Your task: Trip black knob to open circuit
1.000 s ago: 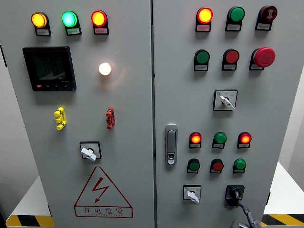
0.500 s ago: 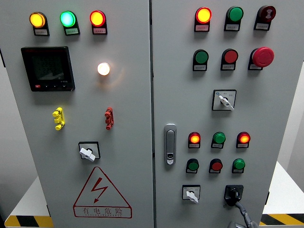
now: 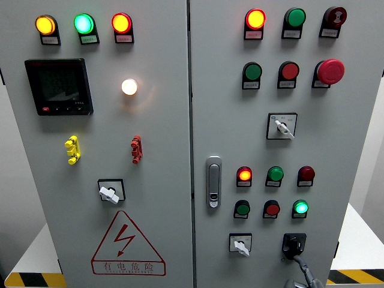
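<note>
Black plastic marks the task's control: the black knob [image 3: 293,245] sits at the lower right corner of the right-hand cabinet door [image 3: 336,138], and the right hand [image 3: 300,277] reaches up to it from the bottom edge, only a grey fingertip and part of a finger showing. The fingertip touches the knob's lower end; how far the fingers are spread cannot be told, since most of the hand lies below the frame. The left hand is not in view. Compared with half a second ago, the indicators above the knob have changed: the right red lamp [image 3: 306,174] of the upper row, lit before, is now dark, and the green lamp [image 3: 300,207] directly below it, dark before, now glows. The left red lamp [image 3: 244,174] stays lit. This swap suggests that the knob has tripped and the circuit is open, so the task appears complete or nearly so. Beside the knob sits a white selector switch [image 3: 240,245]. On the left-hand door, the warning triangle [image 3: 127,245] carries a lightning bolt and red Chinese characters, too small to read with certainty. The small tags under the lamps are illegible. The digital meter [image 3: 59,86] shows no readable figures.
</note>
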### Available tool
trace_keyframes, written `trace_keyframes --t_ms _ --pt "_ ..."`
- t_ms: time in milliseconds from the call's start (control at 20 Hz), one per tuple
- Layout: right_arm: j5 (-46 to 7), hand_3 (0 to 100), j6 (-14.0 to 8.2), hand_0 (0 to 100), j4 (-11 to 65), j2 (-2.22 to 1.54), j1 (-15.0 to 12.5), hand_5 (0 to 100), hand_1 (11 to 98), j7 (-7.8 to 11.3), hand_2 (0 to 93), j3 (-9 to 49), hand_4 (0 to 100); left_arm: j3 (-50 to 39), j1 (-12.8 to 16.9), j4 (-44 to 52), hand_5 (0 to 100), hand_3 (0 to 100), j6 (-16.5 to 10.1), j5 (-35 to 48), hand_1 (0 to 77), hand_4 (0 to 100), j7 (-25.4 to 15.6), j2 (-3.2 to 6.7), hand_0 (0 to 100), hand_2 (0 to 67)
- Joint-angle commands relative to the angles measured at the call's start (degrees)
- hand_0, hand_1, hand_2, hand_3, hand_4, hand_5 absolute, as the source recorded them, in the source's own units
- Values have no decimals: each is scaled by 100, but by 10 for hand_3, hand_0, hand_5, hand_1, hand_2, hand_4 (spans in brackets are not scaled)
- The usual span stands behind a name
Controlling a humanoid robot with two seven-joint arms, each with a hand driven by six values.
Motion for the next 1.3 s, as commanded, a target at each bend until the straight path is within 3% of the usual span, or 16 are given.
trace_keyframes --t_ms 0,400,1000,1100,1250 --pt "-1 954 0 1000 6 0 15 1000 646 -1 0 -2 1000 0 -6 0 86 262 0 0 0 99 0 5 0 195" --pt "-1 956 0 1000 -20 0 24 1000 633 -1 0 15 1000 0 2 0 86 262 0 0 0 99 0 5 0 195" --pt "-1 961 -9 1000 -29 -105 -38 1000 622 16 0 278 1000 0 2 0 86 262 0 0 0 99 0 5 0 194" --pt "8 964 -9 1000 -3 -202 -81 1000 621 16 0 340 1000 0 2 0 86 262 0 0 0 99 0 -4 0 194" --pt "25 998 -18 1000 155 -202 -239 1000 605 16 0 349 1000 0 -6 0 86 261 0 0 0 99 0 5 0 194"
